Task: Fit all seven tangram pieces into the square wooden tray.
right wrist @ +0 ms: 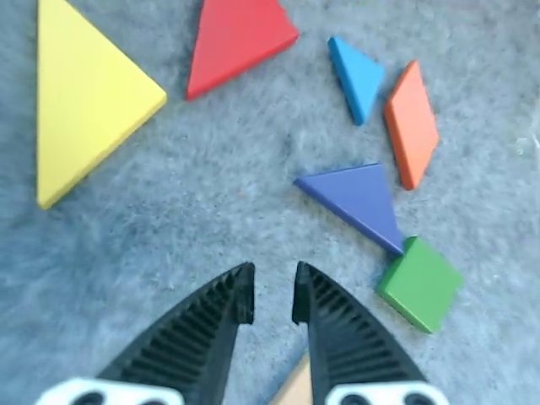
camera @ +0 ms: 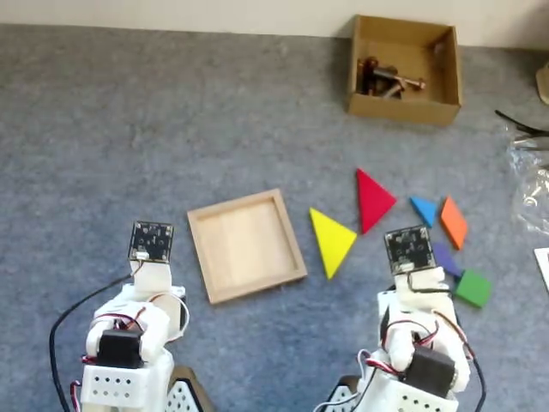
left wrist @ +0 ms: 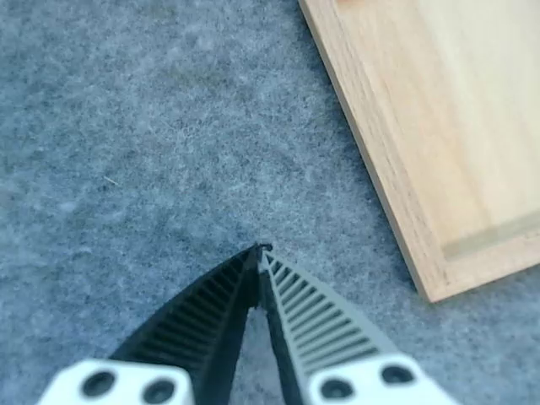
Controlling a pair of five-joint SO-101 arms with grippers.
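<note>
The square wooden tray (camera: 247, 245) lies empty on the grey carpet between the two arms. Right of it lie a yellow triangle (camera: 331, 240), a red triangle (camera: 372, 199), a small blue triangle (camera: 423, 209), an orange parallelogram (camera: 454, 222), a purple triangle (camera: 446, 257) and a green square (camera: 473, 288). My right gripper (right wrist: 272, 291) hovers over bare carpet short of the purple triangle (right wrist: 359, 198), slightly open and holding nothing. A tan piece (right wrist: 295, 386) peeks out under it. My left gripper (left wrist: 260, 251) is shut and empty, just off the tray's rim (left wrist: 380, 169).
A cardboard box (camera: 403, 70) holding small metal and wooden items stands at the back right. Clear plastic wrapping (camera: 530, 184) and a dark cable lie at the right edge. Open carpet stretches left of and behind the tray.
</note>
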